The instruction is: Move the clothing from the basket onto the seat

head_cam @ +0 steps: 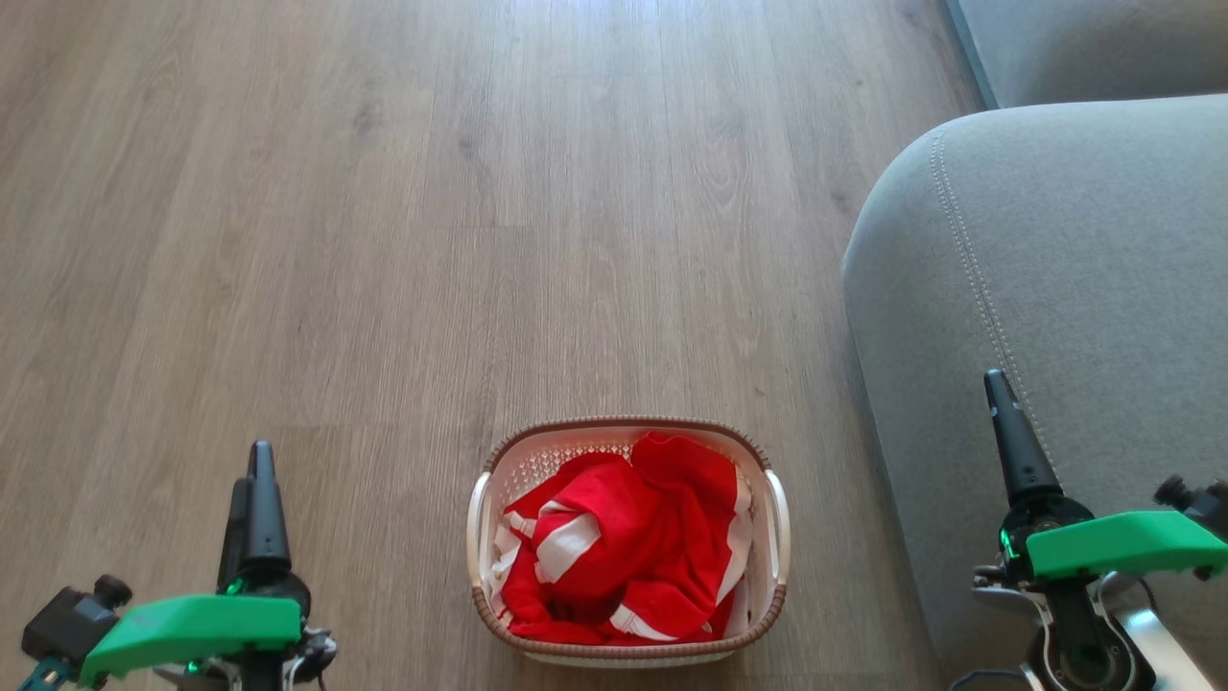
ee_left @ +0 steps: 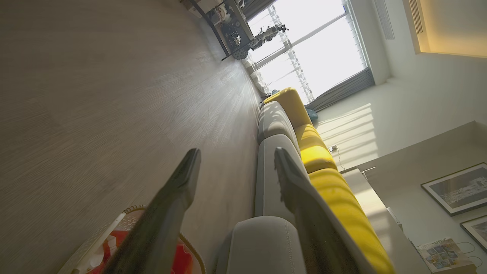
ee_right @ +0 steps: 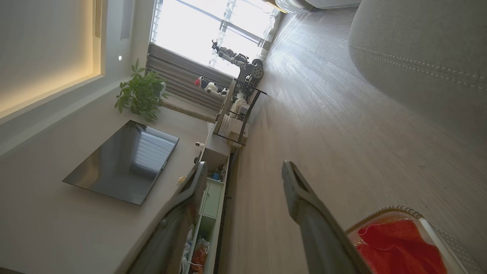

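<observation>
The cream basket [head_cam: 773, 523] with its brown braided rim stands on the wooden floor, low in the middle of the head view. The red clothing [head_cam: 624, 547] with white stripes is piled inside it. The grey seat [head_cam: 1055, 269] with pale stitching rises just right of the basket. My left gripper [head_cam: 257, 461] hovers open to the basket's left, nothing between its fingers. My right gripper [head_cam: 998, 384] is open too, in front of the seat's edge. In the left wrist view the gripper [ee_left: 236, 154] spreads wide, basket [ee_left: 114, 228] below it. In the right wrist view the gripper [ee_right: 244, 167] is open beside the clothing [ee_right: 395, 247].
Wooden floor [head_cam: 384, 240] stretches ahead and to the left. A second grey cushion [head_cam: 1094, 48] lies at the far right. Yellow back cushions [ee_left: 315, 152] line the sofa. A low cabinet [ee_right: 213, 190], a plant [ee_right: 140, 91] and a cluttered shelf [ee_right: 239, 106] stand along the far wall.
</observation>
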Tool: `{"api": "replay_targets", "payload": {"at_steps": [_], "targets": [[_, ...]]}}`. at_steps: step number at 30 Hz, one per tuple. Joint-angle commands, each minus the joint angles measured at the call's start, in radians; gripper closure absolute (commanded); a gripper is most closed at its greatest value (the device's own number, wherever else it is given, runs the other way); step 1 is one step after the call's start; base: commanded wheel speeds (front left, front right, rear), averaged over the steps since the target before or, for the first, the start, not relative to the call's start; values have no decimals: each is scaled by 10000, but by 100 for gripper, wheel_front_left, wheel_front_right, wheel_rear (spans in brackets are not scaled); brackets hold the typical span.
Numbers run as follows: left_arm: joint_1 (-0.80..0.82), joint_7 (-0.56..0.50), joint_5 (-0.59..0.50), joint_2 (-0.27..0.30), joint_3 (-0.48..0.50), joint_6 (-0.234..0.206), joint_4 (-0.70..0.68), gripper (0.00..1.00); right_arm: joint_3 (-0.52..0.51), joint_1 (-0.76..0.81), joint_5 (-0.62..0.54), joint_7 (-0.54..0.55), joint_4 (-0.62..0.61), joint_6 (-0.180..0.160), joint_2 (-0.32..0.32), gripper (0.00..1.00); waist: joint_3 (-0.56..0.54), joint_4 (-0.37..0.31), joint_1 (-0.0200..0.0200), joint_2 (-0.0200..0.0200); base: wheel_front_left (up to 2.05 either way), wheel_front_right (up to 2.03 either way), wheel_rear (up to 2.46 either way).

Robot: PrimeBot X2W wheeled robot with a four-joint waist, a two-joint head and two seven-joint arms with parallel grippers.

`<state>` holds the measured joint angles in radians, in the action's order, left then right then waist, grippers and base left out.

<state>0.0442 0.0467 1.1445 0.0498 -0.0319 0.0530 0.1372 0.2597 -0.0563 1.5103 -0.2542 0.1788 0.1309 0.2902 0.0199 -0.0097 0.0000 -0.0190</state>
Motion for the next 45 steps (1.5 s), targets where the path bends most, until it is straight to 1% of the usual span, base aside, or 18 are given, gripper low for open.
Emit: {"api": "replay_targets", "payload": {"at_steps": [1,6,10,21,45], "targets": [[355,99,-324,84,85,91,-429,0,-130,-469,-378,-36,-345,-1,130,0,-2,-7,0,0,0,0,0],[343,234,-1533,79,36,127,-475,0,-338,-451,-1710,-39,-249,-1,73,0,-17,-38,0,0,0,0,0],[339,343,-2440,76,-17,49,-541,0,-514,-457,-2766,-41,-161,-1,-32,0,-25,-62,0,0,0,0,0],[293,668,-4192,122,-201,54,-568,0,-902,-450,-4949,-48,83,-1,-294,0,-8,-83,0,0,0,0,0],[329,1292,-7109,125,-399,182,-643,0,-1342,-527,-8297,-60,387,-1,-580,0,-27,-102,0,0,0,0,0]]}}
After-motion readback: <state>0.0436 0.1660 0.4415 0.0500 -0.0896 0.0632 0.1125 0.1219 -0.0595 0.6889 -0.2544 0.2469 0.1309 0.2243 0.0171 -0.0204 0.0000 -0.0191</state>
